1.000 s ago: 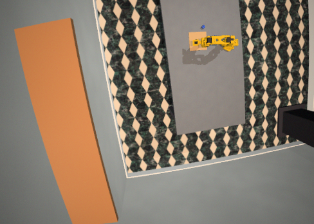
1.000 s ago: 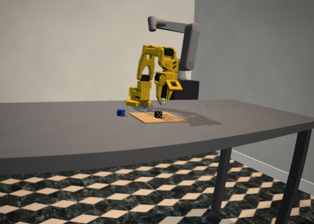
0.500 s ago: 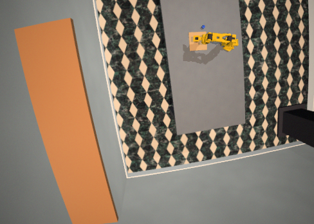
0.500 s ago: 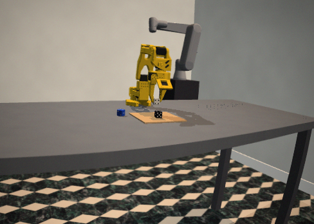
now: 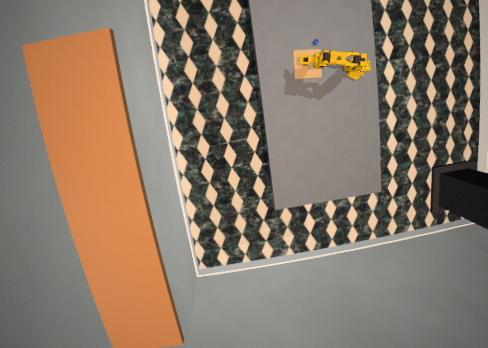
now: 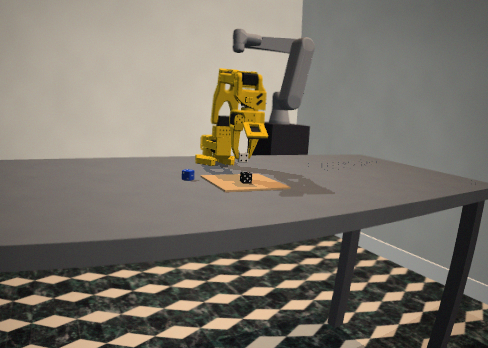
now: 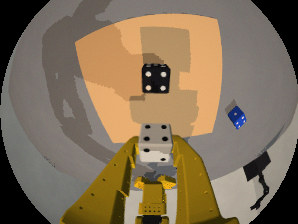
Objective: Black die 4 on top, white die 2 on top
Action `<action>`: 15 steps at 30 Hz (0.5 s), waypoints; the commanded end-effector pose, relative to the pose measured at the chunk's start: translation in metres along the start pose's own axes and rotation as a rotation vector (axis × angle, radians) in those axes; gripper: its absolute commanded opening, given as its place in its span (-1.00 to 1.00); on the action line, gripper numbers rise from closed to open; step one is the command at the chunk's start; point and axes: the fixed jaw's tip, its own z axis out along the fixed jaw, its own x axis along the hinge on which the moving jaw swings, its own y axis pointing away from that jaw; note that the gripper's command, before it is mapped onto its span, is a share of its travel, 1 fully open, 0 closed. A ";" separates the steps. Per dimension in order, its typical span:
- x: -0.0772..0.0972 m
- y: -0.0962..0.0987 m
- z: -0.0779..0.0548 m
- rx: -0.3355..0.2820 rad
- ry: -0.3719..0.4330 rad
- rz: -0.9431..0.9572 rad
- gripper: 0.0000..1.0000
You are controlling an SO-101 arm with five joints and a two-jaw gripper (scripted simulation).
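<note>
1. While the black die (image 6: 245, 177) (image 7: 156, 79) sits on the mat (image 5: 300, 72) (image 6: 225, 184) (image 7: 205, 60) with four pips up, we judge ourselves at placing the white die (image 6: 243, 157) (image 7: 156, 135).
2. Our gripper (image 5: 305, 59) (image 6: 243, 157) (image 7: 156, 142) has its fingers clamped on that white die, above the surface; its two-pip side seems to face the palm, so probably upward.
3. The mat lies between the arm's base, by one long edge of the counter (image 5: 325, 142) (image 6: 125, 202) (image 7: 240, 75), and the opposite long edge.
4. Next we should lower it level beside the black die, fully inside the mat's border, release, and avoid bumping the blue die (image 5: 315, 41) (image 6: 188, 174) (image 7: 237, 118).
</note>
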 end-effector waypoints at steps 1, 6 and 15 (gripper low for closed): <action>-0.005 -0.002 -0.010 -0.002 -0.066 0.000 -1.00; -0.005 -0.002 -0.006 -0.002 -0.066 0.000 -1.00; -0.006 -0.002 -0.004 -0.002 -0.066 0.000 -1.00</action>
